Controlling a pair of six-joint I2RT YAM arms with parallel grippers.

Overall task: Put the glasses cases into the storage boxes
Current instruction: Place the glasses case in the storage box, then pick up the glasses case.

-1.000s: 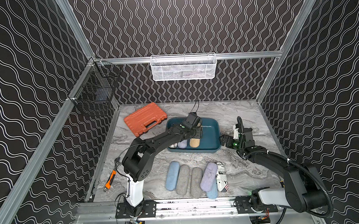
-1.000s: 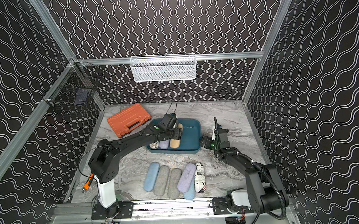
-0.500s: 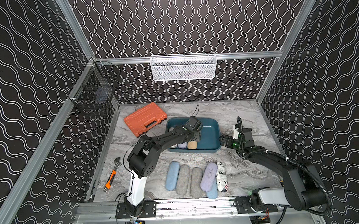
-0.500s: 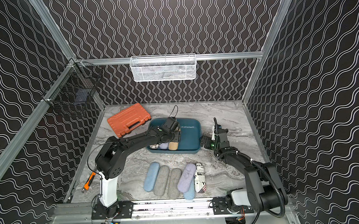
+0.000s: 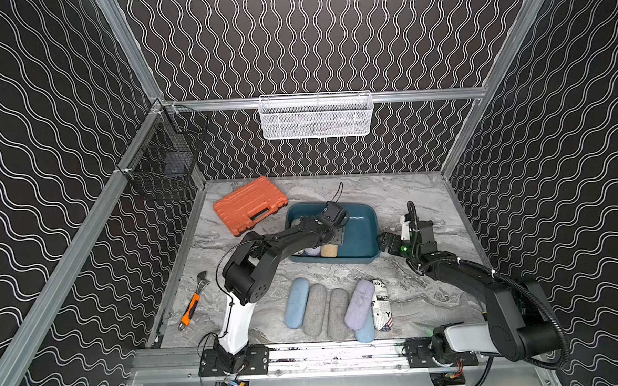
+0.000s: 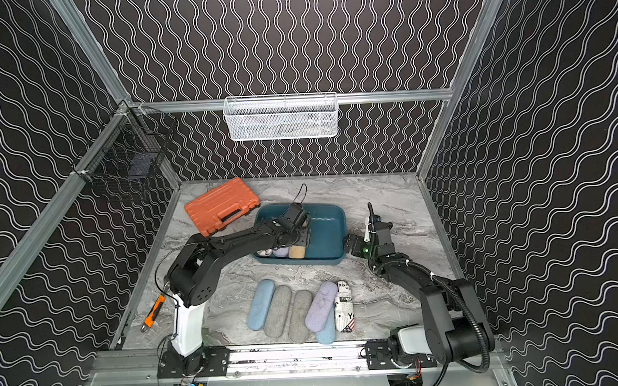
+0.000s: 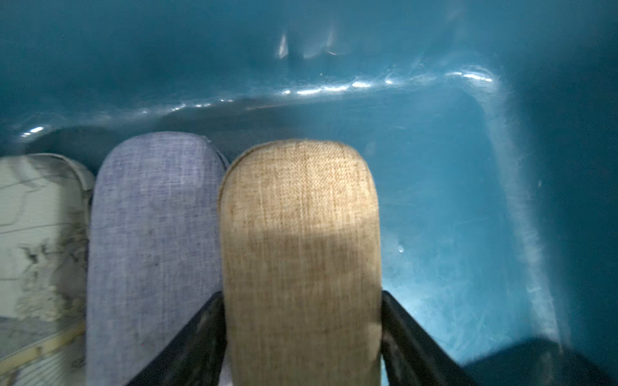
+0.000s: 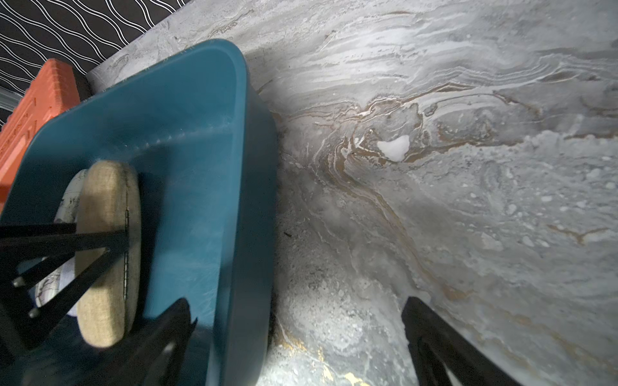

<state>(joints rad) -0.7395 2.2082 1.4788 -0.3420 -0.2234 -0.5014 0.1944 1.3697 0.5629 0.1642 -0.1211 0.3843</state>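
The left wrist view shows the left gripper (image 7: 301,295) pinching the tan case (image 7: 301,217) on both sides. The case lies in the teal tray (image 7: 468,173) next to a purple case (image 7: 153,234). Only the top views show a row of cases (image 5: 336,312) on the table (image 5: 408,204). The right gripper (image 8: 294,320) is spread wide just beside the tray and holds nothing.

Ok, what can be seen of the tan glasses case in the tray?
The tan case is an oblong, round-ended shell covered in coarse woven, burlap-like cloth, closed, with a seam along its side. It lies inside the teal tray, side against the lavender case. The left pincer straddles it, fingers against both long sides.
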